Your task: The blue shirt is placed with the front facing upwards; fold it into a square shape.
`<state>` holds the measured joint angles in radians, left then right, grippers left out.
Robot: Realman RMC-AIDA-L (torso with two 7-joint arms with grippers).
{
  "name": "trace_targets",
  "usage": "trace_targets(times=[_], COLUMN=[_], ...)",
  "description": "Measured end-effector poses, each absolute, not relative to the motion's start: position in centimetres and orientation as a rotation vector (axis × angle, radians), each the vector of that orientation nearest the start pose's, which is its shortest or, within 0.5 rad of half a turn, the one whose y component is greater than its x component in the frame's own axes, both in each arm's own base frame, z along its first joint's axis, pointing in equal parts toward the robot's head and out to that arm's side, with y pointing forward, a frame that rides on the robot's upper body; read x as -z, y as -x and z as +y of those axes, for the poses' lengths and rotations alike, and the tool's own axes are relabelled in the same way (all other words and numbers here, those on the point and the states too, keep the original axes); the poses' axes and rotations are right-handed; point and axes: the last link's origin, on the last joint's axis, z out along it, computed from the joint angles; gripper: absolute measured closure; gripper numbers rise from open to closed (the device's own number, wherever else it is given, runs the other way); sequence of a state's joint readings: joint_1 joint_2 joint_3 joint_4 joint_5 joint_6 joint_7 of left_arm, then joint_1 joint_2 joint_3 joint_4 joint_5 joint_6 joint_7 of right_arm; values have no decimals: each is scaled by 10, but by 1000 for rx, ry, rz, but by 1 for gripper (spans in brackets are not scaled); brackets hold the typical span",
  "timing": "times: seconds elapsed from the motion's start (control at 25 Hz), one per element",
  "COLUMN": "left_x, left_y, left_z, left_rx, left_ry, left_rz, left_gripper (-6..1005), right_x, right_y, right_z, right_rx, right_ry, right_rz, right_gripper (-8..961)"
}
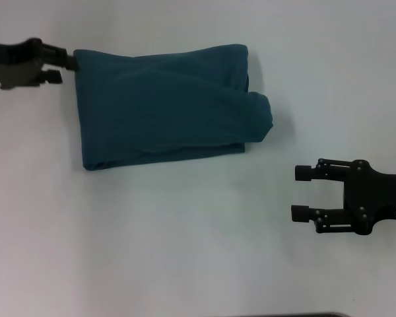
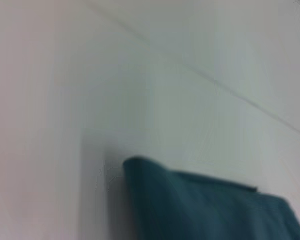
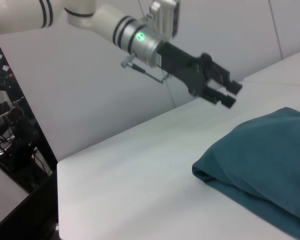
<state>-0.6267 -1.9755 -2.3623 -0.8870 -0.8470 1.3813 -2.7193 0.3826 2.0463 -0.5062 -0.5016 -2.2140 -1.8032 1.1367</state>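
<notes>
The blue shirt (image 1: 165,105) lies on the white table as a folded, roughly rectangular bundle, with a rounded bulge at its right end. No letters or label show on the shirt. My left gripper (image 1: 63,68) hovers at the shirt's upper left corner, open, with nothing between its fingers. The right wrist view shows the left gripper (image 3: 231,93) raised above the table, apart from the shirt (image 3: 265,160). My right gripper (image 1: 298,193) is open, to the right of and nearer than the shirt, clear of the cloth. In the left wrist view one corner of the shirt (image 2: 205,210) shows.
The white table (image 1: 185,251) stretches wide in front of and around the shirt. Its near edge shows at the bottom of the head view. Dark equipment (image 3: 10,135) stands off the table's end in the right wrist view.
</notes>
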Motion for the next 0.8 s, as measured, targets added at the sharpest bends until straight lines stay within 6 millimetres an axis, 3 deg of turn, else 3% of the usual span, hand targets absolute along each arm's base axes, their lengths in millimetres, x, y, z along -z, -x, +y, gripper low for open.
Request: trace_targets(times=[0.12, 0.2, 0.32, 0.4, 0.56, 0.8], left_x=[-71, -69, -51, -29, 2, 24], left_y=[252, 232, 201, 173, 142, 122], left_z=[393, 394, 396, 402, 414, 425], left_rx=[436, 481, 490, 455, 412, 333], left_ry=[2083, 2203, 2358, 2458, 2512, 2531], left_rz=[-1785, -1681, -1574, -1507, -1403, -1269], left_gripper=[682, 641, 500, 381, 229, 236], right_x=[6, 6, 6, 6, 7, 5], right_y=[-314, -314, -314, -314, -315, -317], right_z=[239, 239, 240, 241, 241, 240], right_rx=[-800, -797, -793, -789, -777, -790], right_ry=[2845, 2847, 2847, 2848, 2850, 2822], right_rz=[675, 674, 672, 671, 669, 684], right_gripper=[128, 128, 128, 128, 128, 128])
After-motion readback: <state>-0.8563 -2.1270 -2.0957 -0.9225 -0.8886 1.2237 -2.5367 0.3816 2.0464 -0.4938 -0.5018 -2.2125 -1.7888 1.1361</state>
